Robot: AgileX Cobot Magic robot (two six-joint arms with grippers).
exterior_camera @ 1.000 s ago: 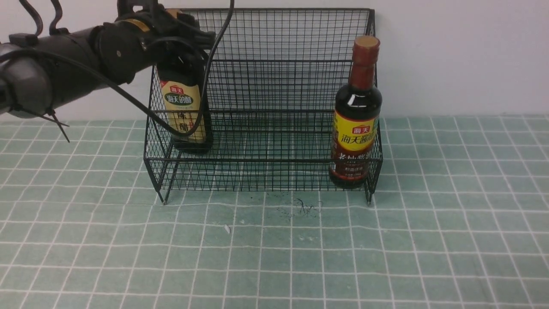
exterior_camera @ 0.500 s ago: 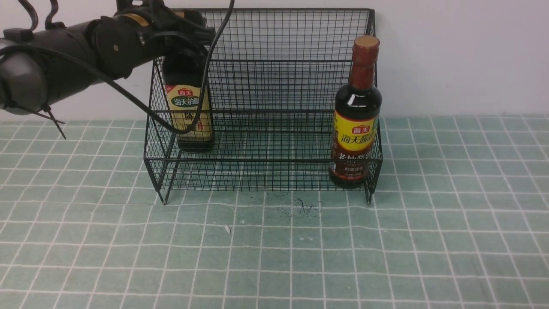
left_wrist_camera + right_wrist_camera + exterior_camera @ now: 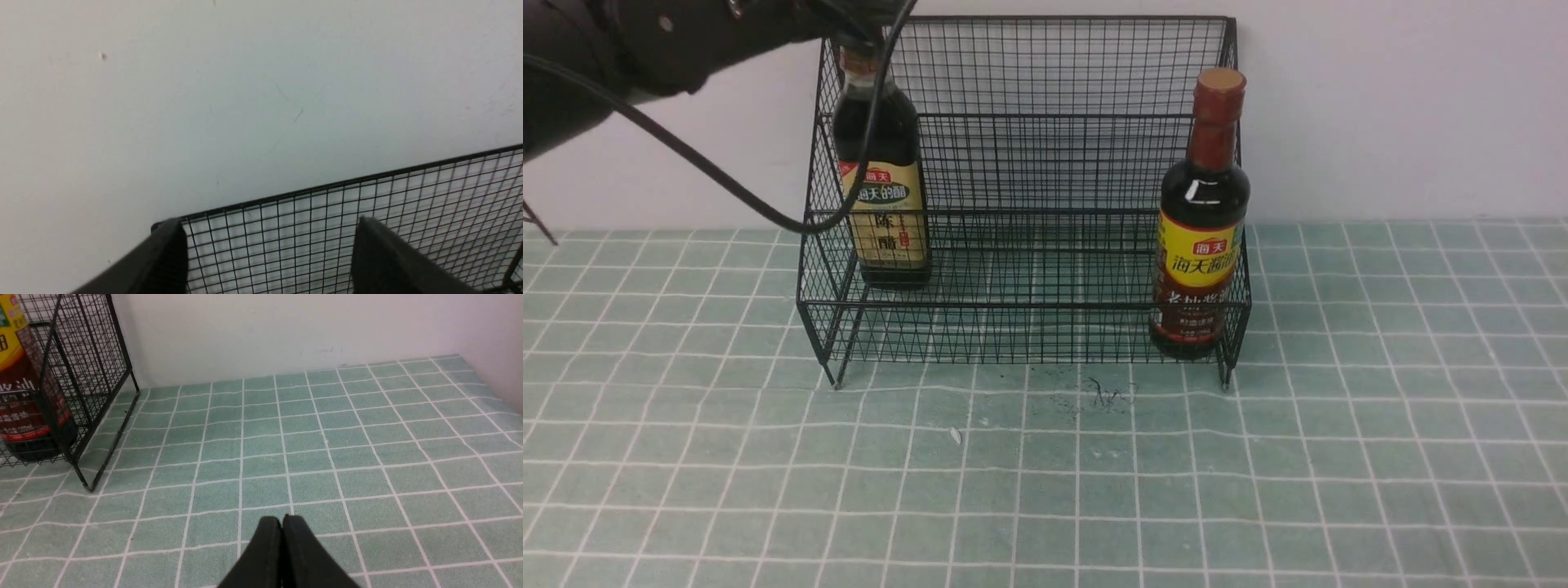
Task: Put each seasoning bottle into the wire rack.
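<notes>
The black wire rack point(image 3: 1054, 98) stands against the wall. A dark bottle with a beige label point(image 3: 884, 204) stands upright inside it at the left end, its cap hidden behind my left arm point(image 3: 670, 33). The bottle with the long brown-red neck and yellow label point(image 3: 1201, 220) stands upright in the rack's front right corner, also visible in the right wrist view point(image 3: 20, 396). My left gripper point(image 3: 269, 228) is open above the rack, with only the back mesh point(image 3: 408, 196) showing between its fingers. My right gripper point(image 3: 282, 522) is shut on nothing, over the cloth to the right of the rack point(image 3: 94, 355).
A green tiled cloth point(image 3: 1045, 490) covers the table. A dark scuff point(image 3: 1103, 396) and a small white scrap point(image 3: 956, 435) lie in front of the rack. The white wall point(image 3: 1405, 106) rises right behind the rack. A black cable point(image 3: 727, 192) hangs from my left arm across the rack's left side.
My left gripper opened, let go of the beige-label bottle and rose up and away from it. The bottle now stands by itself in the rack. The right arm has not moved.
</notes>
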